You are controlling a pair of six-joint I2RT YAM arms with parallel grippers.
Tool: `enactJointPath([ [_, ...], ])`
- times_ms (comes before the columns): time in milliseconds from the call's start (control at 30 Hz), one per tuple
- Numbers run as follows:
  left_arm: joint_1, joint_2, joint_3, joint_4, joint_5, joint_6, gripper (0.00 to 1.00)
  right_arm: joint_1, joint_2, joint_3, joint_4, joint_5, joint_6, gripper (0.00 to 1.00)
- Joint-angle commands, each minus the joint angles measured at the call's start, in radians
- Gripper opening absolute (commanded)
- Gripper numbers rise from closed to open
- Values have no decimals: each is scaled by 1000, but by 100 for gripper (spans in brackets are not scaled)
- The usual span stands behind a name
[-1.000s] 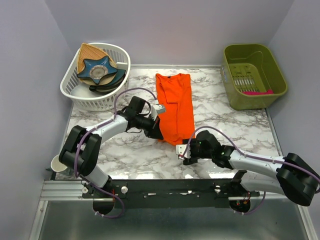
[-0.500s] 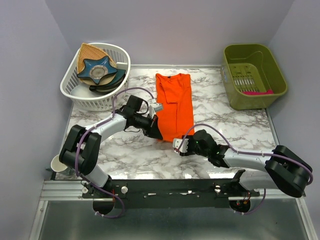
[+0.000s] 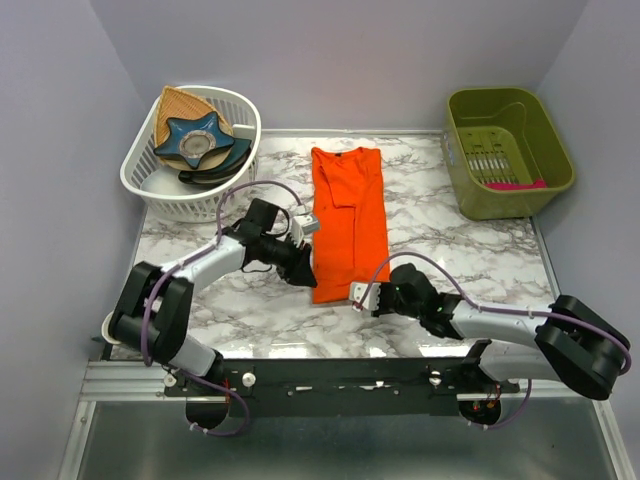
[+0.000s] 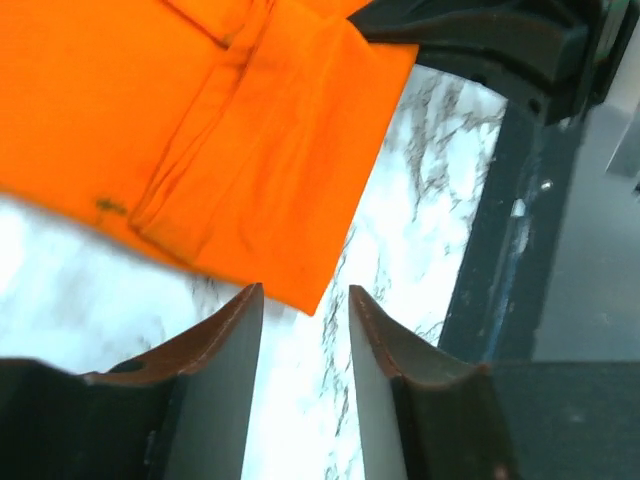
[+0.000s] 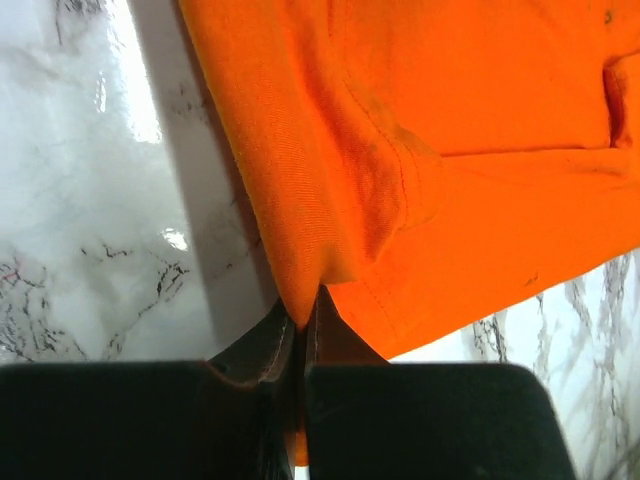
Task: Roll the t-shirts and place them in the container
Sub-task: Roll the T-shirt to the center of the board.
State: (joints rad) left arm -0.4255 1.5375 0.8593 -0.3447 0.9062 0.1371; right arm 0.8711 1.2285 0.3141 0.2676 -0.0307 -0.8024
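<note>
The orange t-shirt [image 3: 348,215] lies folded lengthwise in a long strip on the marble table [image 3: 460,250], its collar at the far end. My right gripper [image 3: 358,296] is at the strip's near right corner, shut on the t-shirt [image 5: 420,150]; a pinch of hem runs down between its fingers [image 5: 262,352]. My left gripper [image 3: 306,272] sits at the strip's near left corner. In the left wrist view it [image 4: 305,310] stands open, with the t-shirt's corner [image 4: 240,160] just beyond the fingertips and bare marble between them.
A white laundry basket [image 3: 150,175] at the back left holds a blue star-shaped dish [image 3: 195,140] and a tan woven piece [image 3: 183,103]. A green bin [image 3: 508,150] stands at the back right. A paper cup [image 3: 113,328] sits off the table's near left corner.
My left gripper has let go of the near left corner and opened. My right gripper stayed at the near right corner and shut on the hem. The near end now lies flatter.
</note>
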Motion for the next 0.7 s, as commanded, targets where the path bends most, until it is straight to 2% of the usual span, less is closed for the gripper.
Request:
enactJointPath([
  [0, -34, -265, -147, 165, -209, 103, 55, -3, -15, 77, -154, -130, 74, 7],
  [100, -113, -388, -238, 206, -326, 270, 63, -6, 9, 109, -212, -153, 95, 6],
  [267, -364, -537, -448, 430, -556, 441, 72, -12, 23, 132, -249, -166, 91, 6],
  [400, -467, -528, -514, 536, -659, 535, 73, -18, 19, 125, -254, -169, 91, 5],
  [667, -610, -468, -577, 700, -863, 571, 73, -21, 8, 126, -266, -184, 98, 5],
])
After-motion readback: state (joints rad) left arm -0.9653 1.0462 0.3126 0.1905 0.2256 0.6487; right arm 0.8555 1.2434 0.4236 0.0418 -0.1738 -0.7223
